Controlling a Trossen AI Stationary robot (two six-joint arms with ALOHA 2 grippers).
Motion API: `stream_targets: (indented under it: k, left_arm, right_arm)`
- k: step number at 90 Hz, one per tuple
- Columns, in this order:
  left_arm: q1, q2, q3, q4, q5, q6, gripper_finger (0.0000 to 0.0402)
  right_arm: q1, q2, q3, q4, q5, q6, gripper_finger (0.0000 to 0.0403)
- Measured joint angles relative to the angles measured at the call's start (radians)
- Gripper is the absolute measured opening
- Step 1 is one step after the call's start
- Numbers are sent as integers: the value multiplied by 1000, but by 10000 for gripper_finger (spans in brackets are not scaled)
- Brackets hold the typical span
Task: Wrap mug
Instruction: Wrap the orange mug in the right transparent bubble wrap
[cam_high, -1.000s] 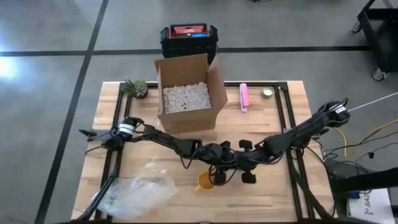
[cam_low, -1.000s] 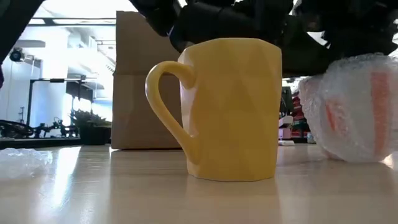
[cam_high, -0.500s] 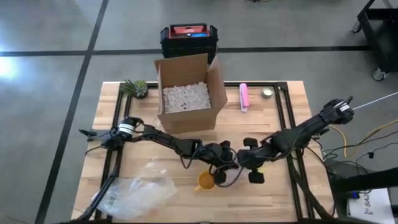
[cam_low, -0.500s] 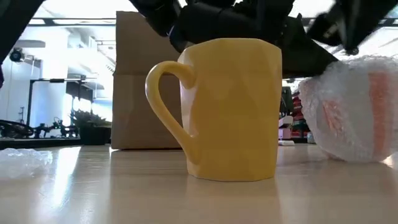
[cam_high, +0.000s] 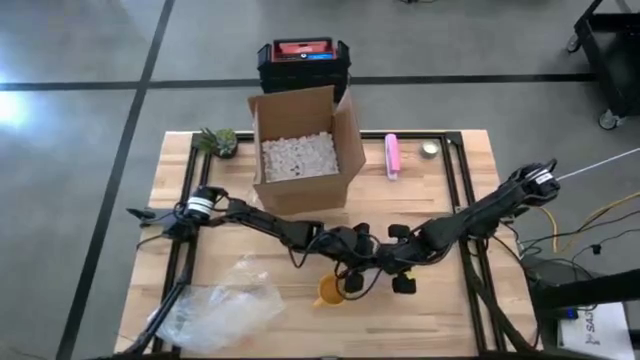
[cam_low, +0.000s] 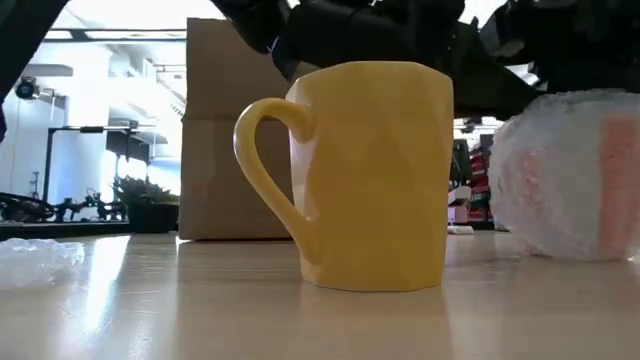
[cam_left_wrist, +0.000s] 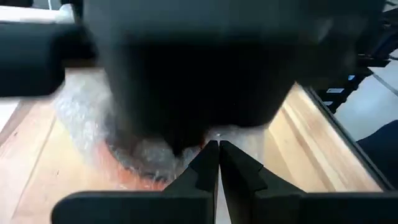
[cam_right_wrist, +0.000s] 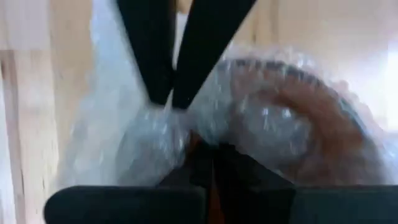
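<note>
Both arms are dark, slender and jointed, each with a white band near its base. Thin black cables loop along the left arm. The left tool (cam_left_wrist: 217, 163) ends in two narrow black fingers (cam_left_wrist: 202, 171) on a black crossbar.

No text, label, brand or number can be read anywhere, except a few printed letters on the white sheet at the overhead view's bottom-right corner.

Overhead looks straight down; low sits beside the yellow mug (cam_low: 370, 175); wrists crowd the bubble-wrapped bundle (cam_right_wrist: 273, 118).
</note>
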Motion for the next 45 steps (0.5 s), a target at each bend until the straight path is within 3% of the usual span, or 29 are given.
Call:
stream_targets:
  k: [17,45]
  left_arm:
    - [0,-3,0,-26,4,1,0]
    - [1,-5,4,-46,0,5,0]
  right_arm:
    - [-1,57,21,53,-13,-31,0]
    - [1,-24,152,-129,-23,-40,0]
